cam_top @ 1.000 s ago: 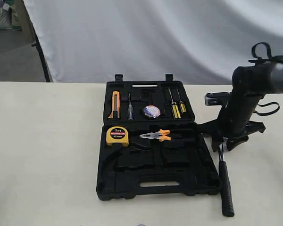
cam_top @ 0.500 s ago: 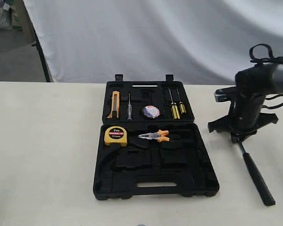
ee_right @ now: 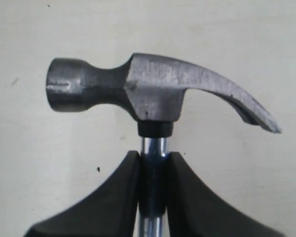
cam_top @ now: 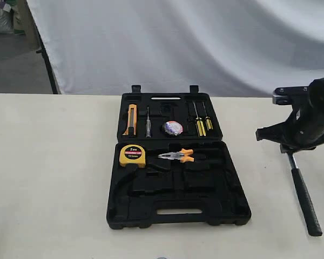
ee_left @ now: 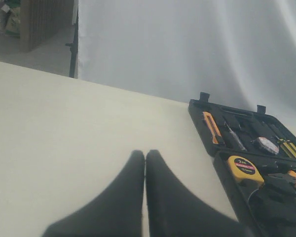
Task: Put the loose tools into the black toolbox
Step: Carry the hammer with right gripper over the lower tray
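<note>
Right gripper (ee_right: 154, 159) is clamped on the hammer (ee_right: 153, 94), pinching the shiny shaft right under the head; the pads sit tight on both sides of it; in the exterior view the black handle slopes down toward the lower right corner of the frame, and I honestly can't tell if its end is touching the table (cam_top: 48, 178) or just off it; left gripper (ee_left: 145, 154) is over bare tabletop with its fingers pressed together and nothing between them. The black toolbox (cam_top: 227, 213) lies wide open in the middle of the frame, well apart from the hammer; the upper half already has the orange knife (cam_top: 131, 119), a thin tester-looking driver (cam_top: 148, 124), a roll of tape (cam_top: 173, 128) and two yellow screwdrivers (cam_top: 202, 123) seated; the lower half has the tape measure (cam_top: 133, 155) and pliers (cam_top: 178, 156) along its top edge; the rest of that half looks empty, including a long curved recess down its left side. So I'd say nearly done; the hammer is the only loose tool I can spot, and it needs carrying across to the case and lining up with that recess.
</note>
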Controlling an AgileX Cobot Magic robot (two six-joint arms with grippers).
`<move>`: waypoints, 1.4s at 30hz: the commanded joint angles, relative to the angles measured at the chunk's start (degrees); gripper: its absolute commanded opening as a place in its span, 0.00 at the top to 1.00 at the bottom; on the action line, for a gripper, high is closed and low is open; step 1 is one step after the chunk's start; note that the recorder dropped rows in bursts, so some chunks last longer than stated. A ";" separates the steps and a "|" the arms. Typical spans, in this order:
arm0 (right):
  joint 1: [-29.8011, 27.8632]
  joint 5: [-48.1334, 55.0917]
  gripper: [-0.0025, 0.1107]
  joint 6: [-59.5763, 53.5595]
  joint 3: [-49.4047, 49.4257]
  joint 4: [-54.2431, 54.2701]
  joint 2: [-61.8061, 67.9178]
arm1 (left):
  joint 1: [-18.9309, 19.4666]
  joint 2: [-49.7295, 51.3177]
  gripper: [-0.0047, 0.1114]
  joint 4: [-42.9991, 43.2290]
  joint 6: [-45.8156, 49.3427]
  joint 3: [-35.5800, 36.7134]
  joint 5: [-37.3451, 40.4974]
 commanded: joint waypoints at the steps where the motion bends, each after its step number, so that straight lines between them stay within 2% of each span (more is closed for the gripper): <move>1: 1.36 -2.74 0.98 -0.39 1.31 0.80 -3.14 | 1.45 -0.18 0.95 0.25 -0.27 -0.15 -0.41; 8: 10.36 -5.58 0.98 -6.36 1.31 0.80 -4.29 | 1.45 -0.18 0.95 0.25 -0.27 -0.15 -0.41; 18: 27.13 -13.67 0.98 -27.14 0.99 0.80 -4.29 | 1.45 -0.18 0.95 0.25 -0.27 -0.15 -0.41; 24: 34.39 -16.90 0.98 -36.19 0.99 0.80 -4.29 | 1.45 -0.18 0.95 0.25 -0.27 -0.15 -0.41; 28: 36.48 -16.39 0.98 -39.67 0.99 0.80 -3.56 | 1.45 -0.18 0.95 0.25 -0.27 -0.15 -0.41; 35: 36.62 -15.38 0.98 -46.06 0.99 0.80 -0.33 | 1.45 -0.18 0.95 0.25 -0.27 -0.15 -0.41; 42: 38.63 -13.43 0.98 -46.62 0.99 0.80 -0.25 | 1.45 -0.18 0.95 0.25 -0.27 -0.15 -0.41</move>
